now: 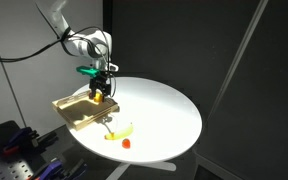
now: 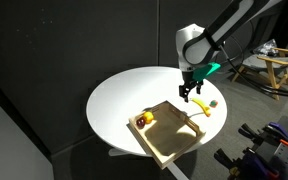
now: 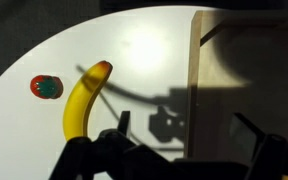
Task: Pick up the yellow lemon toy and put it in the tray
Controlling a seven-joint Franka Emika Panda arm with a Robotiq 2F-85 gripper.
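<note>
The yellow lemon toy point(image 2: 149, 118) lies inside the pale wooden tray point(image 2: 174, 142), in a corner away from the gripper. It also shows as a yellow-orange spot point(image 1: 98, 98) just behind the fingers. The tray point(image 1: 72, 110) sits on a round white table, and in the wrist view its rim point(image 3: 197, 70) runs under the gripper. My gripper point(image 2: 190, 95) point(image 1: 101, 90) hovers above the tray's edge on the banana side. Its fingers point(image 3: 184, 165) are spread wide with nothing between them. The lemon is almost out of the wrist view.
A long yellow banana toy point(image 3: 84, 100) point(image 1: 119, 132) point(image 2: 199, 107) lies on the table beside the tray. A small red toy point(image 3: 46, 87) point(image 1: 126, 144) lies beyond it. A small dark red thing point(image 2: 140, 122) sits by the lemon in the tray. The table edge is close.
</note>
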